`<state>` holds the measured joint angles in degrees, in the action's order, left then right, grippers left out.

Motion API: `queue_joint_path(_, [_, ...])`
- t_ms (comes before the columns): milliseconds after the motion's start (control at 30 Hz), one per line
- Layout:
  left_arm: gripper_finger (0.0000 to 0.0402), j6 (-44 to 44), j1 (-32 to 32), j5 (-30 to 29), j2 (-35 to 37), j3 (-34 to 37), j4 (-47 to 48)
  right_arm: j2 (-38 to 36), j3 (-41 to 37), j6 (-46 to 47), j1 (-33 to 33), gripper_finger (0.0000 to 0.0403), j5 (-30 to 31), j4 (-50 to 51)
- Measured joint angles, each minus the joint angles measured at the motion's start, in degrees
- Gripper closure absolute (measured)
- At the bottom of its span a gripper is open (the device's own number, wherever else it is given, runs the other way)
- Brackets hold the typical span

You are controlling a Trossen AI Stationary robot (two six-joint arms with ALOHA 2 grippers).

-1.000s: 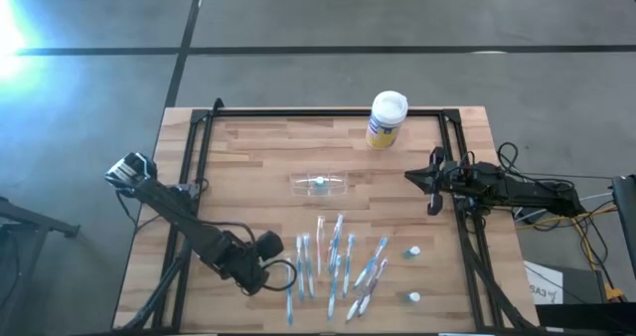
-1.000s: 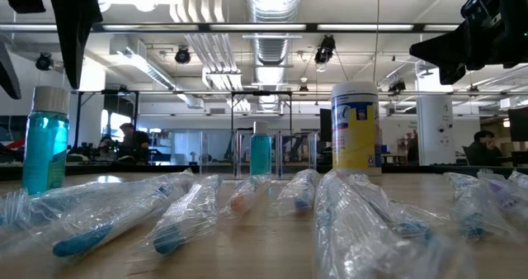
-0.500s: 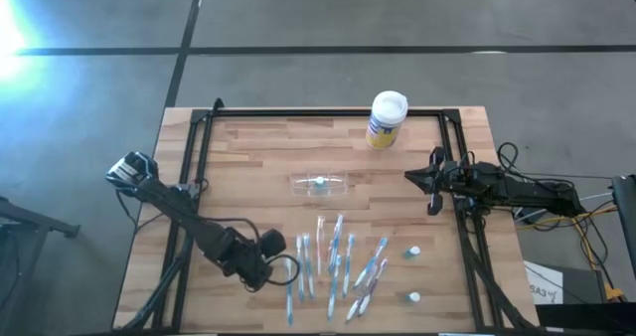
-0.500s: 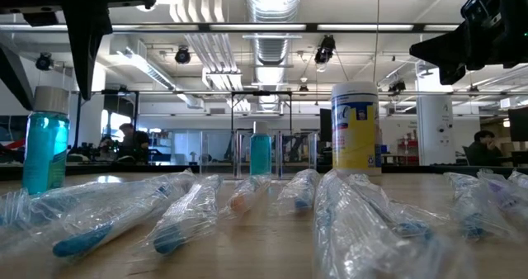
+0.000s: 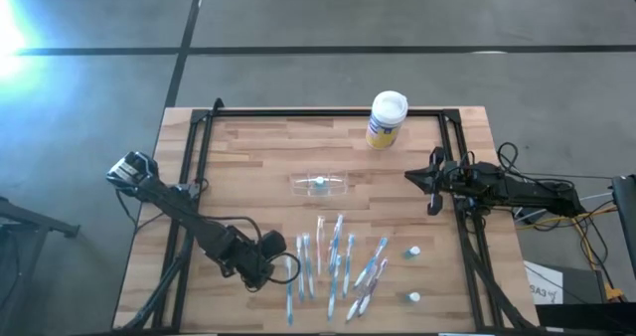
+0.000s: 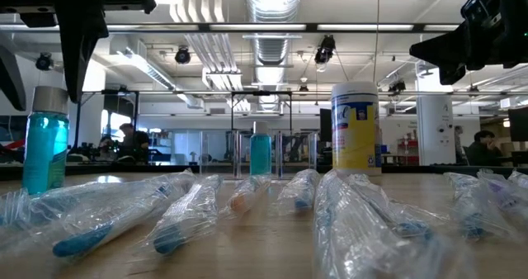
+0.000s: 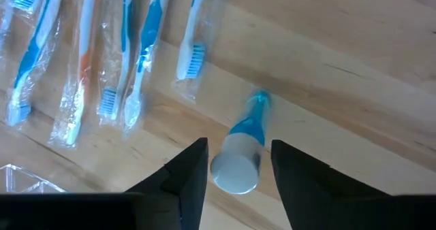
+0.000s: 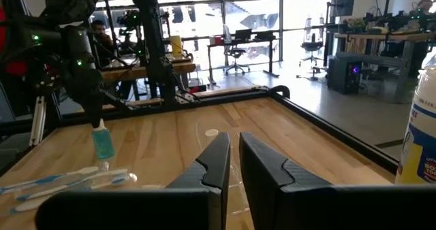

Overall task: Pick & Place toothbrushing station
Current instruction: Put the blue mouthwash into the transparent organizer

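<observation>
L claw (image 5: pixel 283 268) still beside brushes (image 5: pixel 338 261) | canister (image 5: pixel 387 119) behind station (image 5: pixel 319 185)

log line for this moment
left gripper: fingers open over blue bottle | right gripper: waiting at right edge | holder: untouched, mid-table

High view looks straight down; low view sits level at the worktop (image 5: pixel 248 157) edge, both covering the wrapped toothbrushes (image 5: pixel 333 266).

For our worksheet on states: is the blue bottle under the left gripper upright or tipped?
Upright: the blue bottle stands cap up.
</observation>
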<state>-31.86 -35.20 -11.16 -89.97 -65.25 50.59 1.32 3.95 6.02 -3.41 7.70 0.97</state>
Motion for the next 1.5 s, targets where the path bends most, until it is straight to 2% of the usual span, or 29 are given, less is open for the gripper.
queue_joint_path(400, [0.0293, 0.20, 0.61, 0.72, 0.14, 0.60, -0.52, 0.00, 0.00, 0.28, -0.01, 0.0369, 0.00, 0.00])
queue_joint_path(900, [0.0313, 1.57, 0.61, 1.20, 0.02, 0.24, -1.74, 0.00, 0.00, 0.44, -0.01, 0.0369, -0.02, 0.00])
queue_joint_path(1067, [0.0320, 5.76, 1.09, 1.21, -0.09, -0.16, -2.70, -0.02, 0.00, 0.44, 0.00, 0.0369, -0.02, 0.00])
queue_joint_path(1200, [0.0349, 12.22, 2.25, 1.14, -0.13, -0.17, -2.60, -0.02, 0.00, 0.44, -0.01, 0.0369, -0.02, 0.00])
queue_joint_path(1333, [0.0395, 17.48, 3.65, 1.37, -0.09, -0.17, -2.62, -0.02, 0.00, 0.44, 0.00, 0.0369, -0.02, 0.00])
queue_joint_path(1500, [0.0390, 19.83, 4.69, 3.14, -0.04, -0.20, -2.91, -0.02, 0.00, 0.44, 0.00, 0.0369, -0.02, 0.00])
